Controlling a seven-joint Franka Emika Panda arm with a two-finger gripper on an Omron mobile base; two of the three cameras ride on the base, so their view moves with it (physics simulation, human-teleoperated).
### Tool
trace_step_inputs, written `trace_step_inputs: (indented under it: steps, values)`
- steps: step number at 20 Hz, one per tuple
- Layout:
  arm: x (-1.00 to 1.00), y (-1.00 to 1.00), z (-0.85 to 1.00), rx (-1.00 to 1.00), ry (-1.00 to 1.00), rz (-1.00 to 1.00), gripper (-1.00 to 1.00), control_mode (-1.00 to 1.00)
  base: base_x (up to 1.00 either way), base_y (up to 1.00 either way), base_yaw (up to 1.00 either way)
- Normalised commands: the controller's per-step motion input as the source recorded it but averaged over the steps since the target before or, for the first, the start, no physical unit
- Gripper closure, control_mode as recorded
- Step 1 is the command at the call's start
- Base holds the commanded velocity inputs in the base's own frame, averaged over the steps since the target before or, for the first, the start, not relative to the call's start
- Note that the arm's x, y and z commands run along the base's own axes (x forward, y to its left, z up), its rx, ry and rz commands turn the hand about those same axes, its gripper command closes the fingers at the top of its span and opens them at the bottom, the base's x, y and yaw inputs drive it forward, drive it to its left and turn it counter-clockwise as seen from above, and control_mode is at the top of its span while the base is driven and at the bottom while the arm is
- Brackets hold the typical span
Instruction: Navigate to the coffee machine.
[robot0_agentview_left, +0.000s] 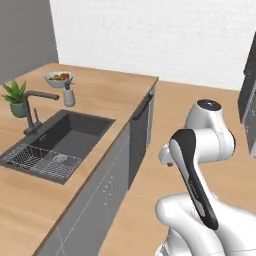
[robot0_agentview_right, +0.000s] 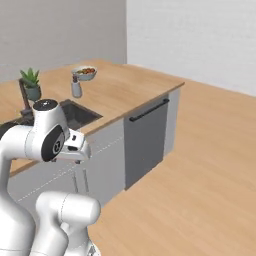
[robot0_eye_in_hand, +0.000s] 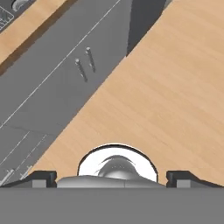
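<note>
While the base faces the sink at 9 o'clock on the desk, no coffee machine is reached yet, so most driving seems left; the end effector is open and empty.

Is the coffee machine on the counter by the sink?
No: around the sink the counter carries a potted plant, a bowl of food and a small dispenser bottle, no tall black machine.

glossy white rounded arm links, a black band along one link, dark grey joint caps, dark finger tips.
</note>
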Motion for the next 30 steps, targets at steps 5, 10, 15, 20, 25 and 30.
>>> trace_step_inputs:
  steps: [5,10,15,20,25,30]
  values:
    - [0.00,0.00,0.00,0.00,0.00,0.00,-1.00,1.00,0.29,0.00,-0.73]
    - [0.00,0.00,0.00,0.00,0.00,0.00,-1.00,1.00,0.14,0.00,-0.72]
    - [0.00,0.00,0.00,0.00,0.00,0.00,-1.00,1.00,0.07,0.00,-0.72]
    - [0.00,0.00,0.00,0.00,0.00,0.00,-1.00,1.00,0.02,0.00,-0.73]
    - [0.00,0.00,0.00,0.00,0.00,0.00,-1.00,1.00,0.00,-0.02,-0.71]
    - [0.00,0.00,0.00,0.00,0.00,0.00,-1.00,1.00,0.00,-0.14,-0.69]
